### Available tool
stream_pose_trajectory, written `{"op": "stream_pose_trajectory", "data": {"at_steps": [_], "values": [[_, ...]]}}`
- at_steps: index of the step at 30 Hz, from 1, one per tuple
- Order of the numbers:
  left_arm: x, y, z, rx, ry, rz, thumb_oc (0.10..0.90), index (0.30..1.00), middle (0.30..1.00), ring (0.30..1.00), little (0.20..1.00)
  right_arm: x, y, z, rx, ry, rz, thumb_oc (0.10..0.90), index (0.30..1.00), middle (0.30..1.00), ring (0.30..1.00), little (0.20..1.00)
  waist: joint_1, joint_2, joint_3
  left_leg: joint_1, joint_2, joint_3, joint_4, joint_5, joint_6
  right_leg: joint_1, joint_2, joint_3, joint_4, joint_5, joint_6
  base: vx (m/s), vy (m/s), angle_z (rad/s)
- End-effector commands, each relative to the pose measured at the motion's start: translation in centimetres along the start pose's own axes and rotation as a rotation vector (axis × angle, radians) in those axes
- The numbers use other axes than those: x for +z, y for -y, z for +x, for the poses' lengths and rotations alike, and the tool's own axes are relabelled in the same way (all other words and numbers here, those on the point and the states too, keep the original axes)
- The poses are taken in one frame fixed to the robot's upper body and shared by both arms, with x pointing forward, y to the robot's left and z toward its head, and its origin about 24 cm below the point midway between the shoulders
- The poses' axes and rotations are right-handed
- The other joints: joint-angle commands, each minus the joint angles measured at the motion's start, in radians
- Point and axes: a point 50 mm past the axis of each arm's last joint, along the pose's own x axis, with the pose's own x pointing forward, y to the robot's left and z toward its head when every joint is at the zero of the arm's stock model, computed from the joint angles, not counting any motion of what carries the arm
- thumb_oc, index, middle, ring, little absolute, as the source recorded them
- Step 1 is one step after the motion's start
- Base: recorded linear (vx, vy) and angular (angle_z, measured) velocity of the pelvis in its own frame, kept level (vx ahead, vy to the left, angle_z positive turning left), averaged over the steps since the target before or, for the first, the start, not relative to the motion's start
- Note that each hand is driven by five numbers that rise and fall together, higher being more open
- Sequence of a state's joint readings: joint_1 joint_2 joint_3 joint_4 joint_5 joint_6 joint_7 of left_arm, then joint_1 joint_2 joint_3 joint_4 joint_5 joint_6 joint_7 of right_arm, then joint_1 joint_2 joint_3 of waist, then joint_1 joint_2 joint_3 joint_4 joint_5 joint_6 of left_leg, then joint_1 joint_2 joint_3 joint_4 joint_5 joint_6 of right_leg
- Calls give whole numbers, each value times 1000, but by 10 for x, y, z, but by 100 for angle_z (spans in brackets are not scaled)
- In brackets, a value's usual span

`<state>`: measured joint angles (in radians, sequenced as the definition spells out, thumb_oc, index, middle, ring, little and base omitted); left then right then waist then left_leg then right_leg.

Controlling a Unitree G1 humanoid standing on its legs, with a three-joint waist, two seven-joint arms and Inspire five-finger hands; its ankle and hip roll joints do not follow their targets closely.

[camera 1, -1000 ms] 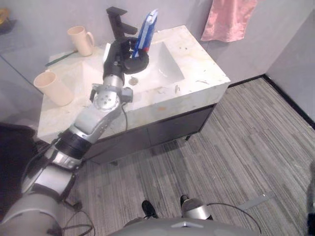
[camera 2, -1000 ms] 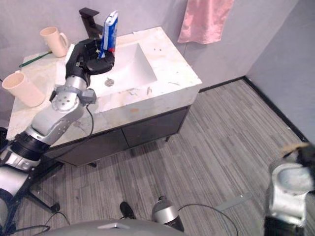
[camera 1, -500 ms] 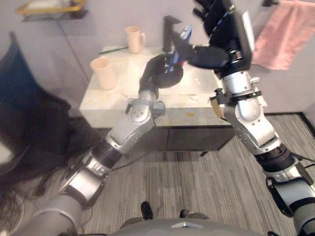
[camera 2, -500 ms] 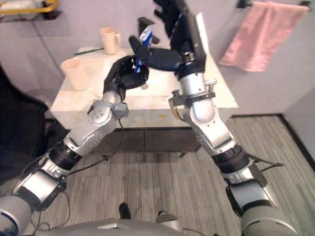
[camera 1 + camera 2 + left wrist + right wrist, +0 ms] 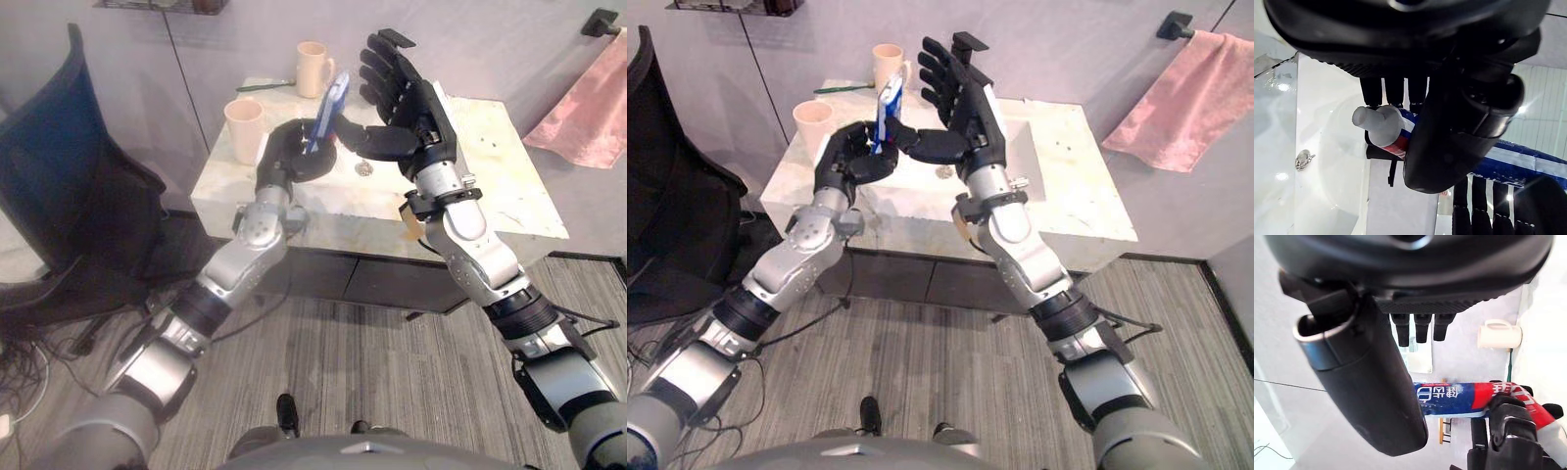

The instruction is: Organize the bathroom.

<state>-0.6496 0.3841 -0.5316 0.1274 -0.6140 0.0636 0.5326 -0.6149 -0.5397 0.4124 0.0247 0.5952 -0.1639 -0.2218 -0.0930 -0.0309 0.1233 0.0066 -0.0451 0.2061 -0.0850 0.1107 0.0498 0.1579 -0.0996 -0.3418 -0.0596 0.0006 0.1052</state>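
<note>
Left hand (image 5: 294,155) is curling round the lower end of the toothpaste tube (image 5: 329,110), holding it near upright over the basin, centre-upper frame. In the left wrist view the white cap end (image 5: 1376,122) is poking out between thumb and fingers.

Right hand (image 5: 965,108) is hovering just beside the tube with fingers straight and spread, thumb reaching toward the tube; holding nothing. Looks like a handover being set up.

Risks from here:
- Tube is soft and tapered. If the left hand is letting go before the right is closing, the tube is likely dropping into the sink (image 5: 392,171).
- Right thumb is coming in from the side; a push rather than a pinch could be tipping the tube out of the left hand's hold.
- Two cups, one (image 5: 244,128) at left of the surface (image 5: 509,186) and one (image 5: 313,69) toward the upper centre, are standing near the left arm; a wide swing could be knocking them over.
- Squeezing too hard may be forcing paste out if the cap is loose; cannot tell how tight it is.
</note>
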Motion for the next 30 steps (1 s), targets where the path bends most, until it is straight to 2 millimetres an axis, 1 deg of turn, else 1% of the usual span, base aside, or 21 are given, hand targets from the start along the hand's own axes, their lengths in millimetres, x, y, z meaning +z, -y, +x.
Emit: {"op": "stream_pose_trajectory", "data": {"at_steps": [1, 3, 4, 5, 6, 7, 8, 9, 10, 12, 13, 14, 18, 28, 29, 30], "values": [[61, 16, 13, -53, 330, -45, 400, 300, 300, 300, 300, 70, -3, 15, 41, 336, 12, 800, 900, 900, 900, 900, -14, 15, -73, 118, 13, 76, 0, -147, -36, -81, 16, 26, 86, -85, 52, 19, 11, -12], [59, 17, 12, -54, 328, -42, 400, 300, 300, 300, 300, 70, -4, 15, 46, 321, 16, 800, 900, 900, 900, 900, -15, 16, -74, 119, 13, 78, 1, -148, -35, -82, 15, 29, 87, -85, 53, 20, 11, -8], [59, 17, 12, -52, 327, -43, 400, 300, 300, 300, 300, 67, -4, 15, 52, 310, 17, 767, 851, 851, 851, 851, -16, 16, -74, 120, 13, 80, 2, -149, -35, -83, 15, 31, 88, -84, 54, 15, 9, -3], [58, 16, 12, -51, 326, -43, 400, 300, 300, 300, 300, 64, -4, 15, 61, 294, 20, 767, 851, 851, 851, 851, -17, 17, -75, 121, 13, 82, 2, -150, -34, -84, 15, 32, 89, -85, 55, 17, 10, -4], [58, 16, 11, -51, 326, -44, 400, 300, 300, 300, 300, 62, -5, 14, 69, 277, 31, 744, 815, 815, 815, 815, -17, 17, -76, 122, 13, 84, 2, -150, -34, -85, 14, 32, 90, -84, 55, 15, 11, -4], [58, 17, 10, -49, 328, -45, 400, 300, 300, 300, 300, 54, -7, 14, 89, 235, 55, 718, 778, 778, 778, 778, -18, 17, -76, 122, 12, 86, 3, -152, -32, -87, 14, 34, 94, -85, 56, 10, 9, -3], [57, 17, 10, -48, 327, -45, 400, 300, 300, 300, 300, 50, -8, 13, 97, 215, 66, 734, 801, 801, 801, 801, -18, 17, -76, 122, 12, 87, 3, -152, -31, -89, 14, 34, 95, -86, 56, 0, 0, 0], [57, 17, 10, -48, 327, -44, 400, 300, 300, 300, 300, 49, -8, 12, 100, 209, 68, 740, 811, 811, 811, 811, -18, 17, -76, 123, 12, 87, 3, -152, -30, -89, 14, 34, 96, -86, 56, 0, 0, 0], [58, 18, 10, -51, 328, -42, 400, 300, 300, 300, 300, 42, -10, 11, 116, 179, 81, 562, 542, 542, 542, 542, -18, 18, -76, 124, 12, 87, 3, -152, -29, -89, 13, 33, 98, -86, 57, 0, 0, 0], [58, 19, 10, -51, 327, -41, 400, 300, 300, 300, 300, 38, -11, 11, 124, 161, 91, 516, 474, 474, 474, 474, -17, 18, -75, 124, 12, 87, 3, -152, -28, -90, 13, 32, 99, -85, 57, 0, 0, 0], [58, 19, 10, -50, 326, -39, 400, 300, 300, 300, 300, 35, -13, 11, 128, 150, 96, 427, 340, 340, 340, 340, -17, 18, -76, 125, 11, 86, 2, -152, -28, -91, 13, 32, 99, -85, 57, 0, 0, 0], [57, 18, 11, -49, 324, -40, 400, 300, 300, 300, 300, 31, -13, 10, 129, 139, 98, 400, 300, 300, 300, 300, -17, 18, -77, 126, 11, 87, 2, -152, -27, -90, 12, 31, 98, -85, 57, 0, 0, 0], [56, 17, 11, -42, 321, -36, 400, 300, 300, 300, 300, 27, -14, 8, 124, 132, 99, 400, 300, 300, 300, 300, -16, 18, -78, 127, 11, 85, 1, -153, -26, -89, 12, 31, 98, -85, 57, 0, 0, 0], [50, 14, 11, -23, 304, -21, 400, 300, 300, 300, 300, 26, -8, 6, 79, 151, 82, 400, 300, 300, 300, 300, -21, 20, -79, 130, 13, 84, -2, -153, -22, -91, 14, 32, 100, -85, 56, 0, 0, 0], [50, 13, 12, -12, 304, -16, 406, 309, 309, 309, 309, 27, -7, 6, 74, 163, 73, 400, 300, 300, 300, 300, -21, 21, -80, 130, 13, 84, -2, -154, -22, -90, 14, 32, 100, -87, 56, 0, 0, 0], [50, 13, 12, -6, 308, -11, 588, 582, 582, 582, 582, 28, -7, 6, 74, 169, 70, 400, 300, 300, 300, 300, -21, 22, -80, 130, 14, 83, -2, -154, -22, -90, 14, 32, 100, -87, 56, 0, 0, 0]]}}
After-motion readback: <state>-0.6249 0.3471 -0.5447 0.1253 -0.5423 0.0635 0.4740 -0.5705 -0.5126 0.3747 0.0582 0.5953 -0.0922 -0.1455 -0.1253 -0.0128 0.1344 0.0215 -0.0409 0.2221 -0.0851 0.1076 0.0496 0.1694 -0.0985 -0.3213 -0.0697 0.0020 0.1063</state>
